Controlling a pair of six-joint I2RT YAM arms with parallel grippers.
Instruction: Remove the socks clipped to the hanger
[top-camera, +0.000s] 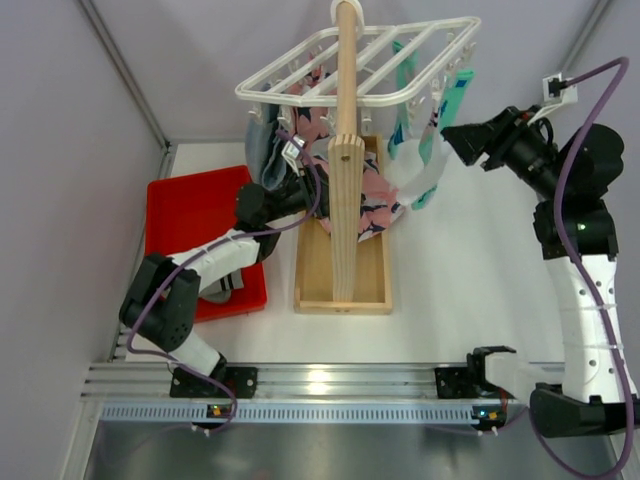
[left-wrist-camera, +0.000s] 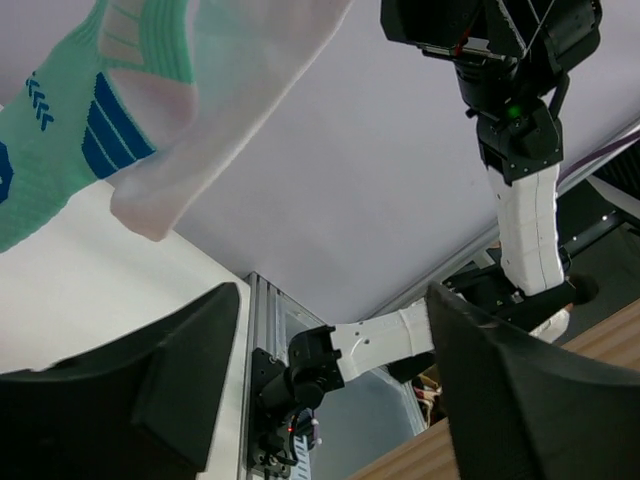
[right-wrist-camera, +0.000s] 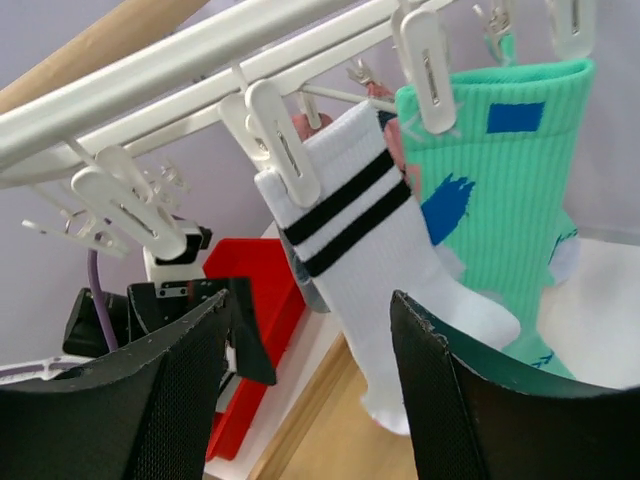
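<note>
At the near edge of the table (top-camera: 480, 290) both arm bases sat bolted, and the play was all up ahead. The right hand (top-camera: 452, 142) hung off the right edge of the hanger (top-camera: 330, 95), fingers apart with nothing between them. Straight ahead of it in the wrist view dangled the striped sock (right-wrist-camera: 370, 260), cuff pinched in a clip (right-wrist-camera: 285, 140), its long axis dropping down from the rail and slanting a little right. Just behind it, touching or nearly so, hung the teal sock (right-wrist-camera: 510, 200) from its own clips.

Farther across, past the wooden post (top-camera: 345, 150), the left hand (left-wrist-camera: 333, 300) sat under the hanger's left side, its fingers parted too and empty; from there those socks showed up and off to one side, not in its gap.

My call: the right hand was the nearer one, and the striped sock was its target, to be gripped across the cuff and pulled down out of the clip.
</note>
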